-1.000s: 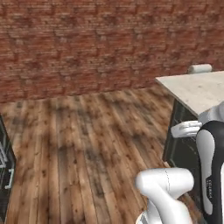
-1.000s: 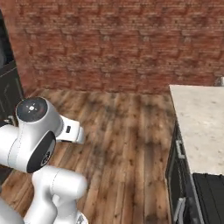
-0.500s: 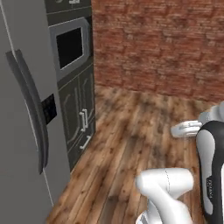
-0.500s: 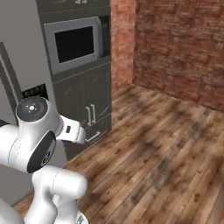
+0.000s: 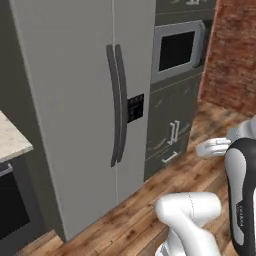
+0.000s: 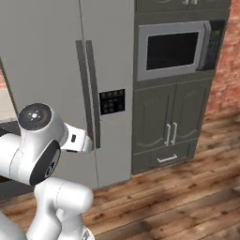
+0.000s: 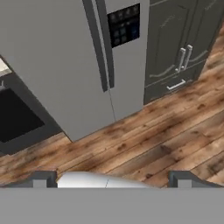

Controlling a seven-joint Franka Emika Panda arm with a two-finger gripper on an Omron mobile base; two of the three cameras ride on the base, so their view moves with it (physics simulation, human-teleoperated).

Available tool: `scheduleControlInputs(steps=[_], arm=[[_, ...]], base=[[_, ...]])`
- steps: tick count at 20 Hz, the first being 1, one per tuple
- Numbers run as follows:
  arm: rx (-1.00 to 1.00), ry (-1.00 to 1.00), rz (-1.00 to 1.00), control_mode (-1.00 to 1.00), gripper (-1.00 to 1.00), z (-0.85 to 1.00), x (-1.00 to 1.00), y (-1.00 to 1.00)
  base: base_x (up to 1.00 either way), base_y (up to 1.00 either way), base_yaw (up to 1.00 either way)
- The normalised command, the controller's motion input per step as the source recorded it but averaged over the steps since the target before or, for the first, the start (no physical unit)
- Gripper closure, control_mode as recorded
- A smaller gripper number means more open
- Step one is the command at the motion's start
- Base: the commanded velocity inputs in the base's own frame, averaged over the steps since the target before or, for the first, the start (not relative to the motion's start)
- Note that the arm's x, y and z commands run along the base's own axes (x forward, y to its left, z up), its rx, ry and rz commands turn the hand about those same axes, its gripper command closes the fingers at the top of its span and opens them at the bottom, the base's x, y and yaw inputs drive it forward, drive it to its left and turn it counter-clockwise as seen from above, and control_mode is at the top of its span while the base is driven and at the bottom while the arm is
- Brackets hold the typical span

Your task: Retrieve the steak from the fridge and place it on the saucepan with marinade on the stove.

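Ahead now, closed fridge (image 5: 70, 100).

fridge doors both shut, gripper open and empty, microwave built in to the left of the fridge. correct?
Not quite: the microwave sits to the right of the fridge, above the dark cabinets, as the right base view shows. The fridge doors are shut, and the gripper is open and empty.
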Motion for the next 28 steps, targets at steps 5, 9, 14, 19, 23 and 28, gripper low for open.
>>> scheduleControlInputs(steps=[5,9,14,19,23,28], arm=[[0.00,0.00,0.00,1.00,-1.00,0.00,0.00,0.00],[0.00,0.00,0.00,1.00,-1.00,0.00,0.00,0.00],[0.00,0.00,0.00,1.00,-1.00,0.00,0.00,0.00],[0.00,0.00,0.00,1.00,-1.00,0.00,0.00,0.00],[0.00,0.00,0.00,1.00,-1.00,0.00,0.00,0.00],[0.00,0.00,0.00,1.00,-1.00,0.00,0.00,0.00]], base=[[0.24,0.00,0.74],[0.37,-0.01,0.67],[0.17,-0.21,0.40],[0.00,-0.25,0.12],[-0.01,-0.58,0.06],[-0.08,-0.80,0.04]])
